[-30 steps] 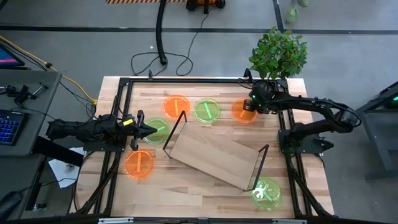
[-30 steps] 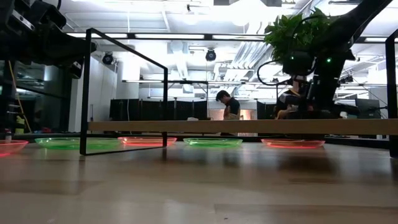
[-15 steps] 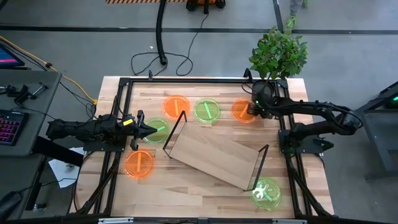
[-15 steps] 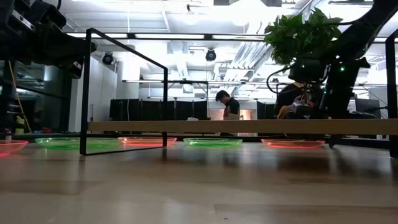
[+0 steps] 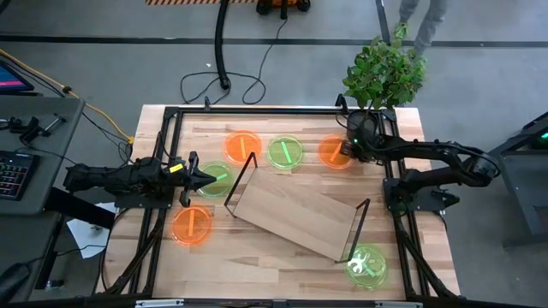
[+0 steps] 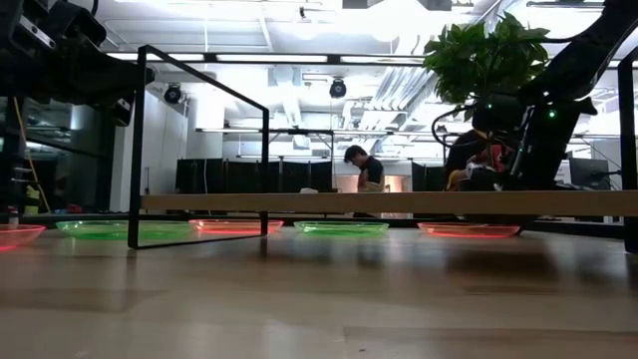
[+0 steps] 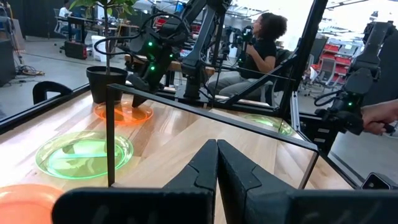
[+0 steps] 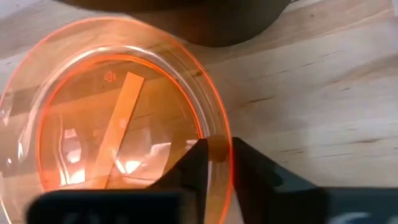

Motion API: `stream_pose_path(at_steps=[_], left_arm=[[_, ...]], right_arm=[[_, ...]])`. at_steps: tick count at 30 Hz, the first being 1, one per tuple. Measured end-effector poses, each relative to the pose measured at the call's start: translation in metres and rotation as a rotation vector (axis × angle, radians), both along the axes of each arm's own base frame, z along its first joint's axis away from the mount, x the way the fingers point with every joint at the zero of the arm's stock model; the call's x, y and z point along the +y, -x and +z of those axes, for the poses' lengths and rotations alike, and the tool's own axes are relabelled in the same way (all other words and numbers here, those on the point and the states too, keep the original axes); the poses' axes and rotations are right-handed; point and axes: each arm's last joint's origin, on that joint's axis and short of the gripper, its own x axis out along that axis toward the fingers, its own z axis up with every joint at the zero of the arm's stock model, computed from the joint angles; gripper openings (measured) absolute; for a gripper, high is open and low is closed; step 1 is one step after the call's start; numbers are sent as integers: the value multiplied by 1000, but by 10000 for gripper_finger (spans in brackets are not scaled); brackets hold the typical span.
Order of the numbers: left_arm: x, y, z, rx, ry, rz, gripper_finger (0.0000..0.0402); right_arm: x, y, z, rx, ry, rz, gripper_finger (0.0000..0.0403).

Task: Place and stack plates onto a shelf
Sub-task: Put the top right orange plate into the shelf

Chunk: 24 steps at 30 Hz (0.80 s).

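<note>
The shelf (image 5: 295, 214), a light-wood board with black end frames, lies askew mid-table. Around it plates lie flat on the tabletop: orange (image 5: 243, 145), green (image 5: 285, 152), orange (image 5: 191, 225) and green (image 5: 366, 263). My right gripper (image 5: 344, 148) is at the far right, shut on the rim of another orange plate (image 8: 118, 124). At the left my left gripper (image 5: 205, 180) hovers shut by a green plate (image 5: 218, 183), nothing between its fingers (image 7: 199, 177). My right gripper pinches the orange plate's rim (image 8: 219, 148) on the side toward the table's right edge, one finger inside the plate and one outside. The fingers slant down from the right. The plate (image 6: 469, 229) lies flat on the tabletop.
A potted plant (image 5: 383, 73) stands just behind the right gripper at the far right corner. A black frame (image 5: 257, 109) runs along the table's edges. People sit in the room beyond the table (image 7: 264, 37).
My right gripper has shifted a little toward the table's right edge and sunk lower onto the orange plate's rim. The plate stays flat on the table.
</note>
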Motion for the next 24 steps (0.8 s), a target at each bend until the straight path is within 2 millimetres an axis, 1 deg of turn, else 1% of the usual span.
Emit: stream_pose_path(at_steps=[2, 6, 9, 19, 24], left_arm=[[0, 0, 0, 0, 0, 0, 1], [0, 0, 0, 0, 0, 0, 1], [0, 0, 0, 0, 0, 0, 1], [0, 0, 0, 0, 0, 0, 1], [0, 0, 0, 0, 0, 0, 1]], right_arm=[[0, -1, 0, -5, -3, 26, 9], [1, -1, 1, -29, -17, 46, 8], [4, -2, 6, -96, -57, 109, 2], [15, 2, 40, -330, -3, 306, 0], [20, 6, 53, -427, 26, 376, 0]])
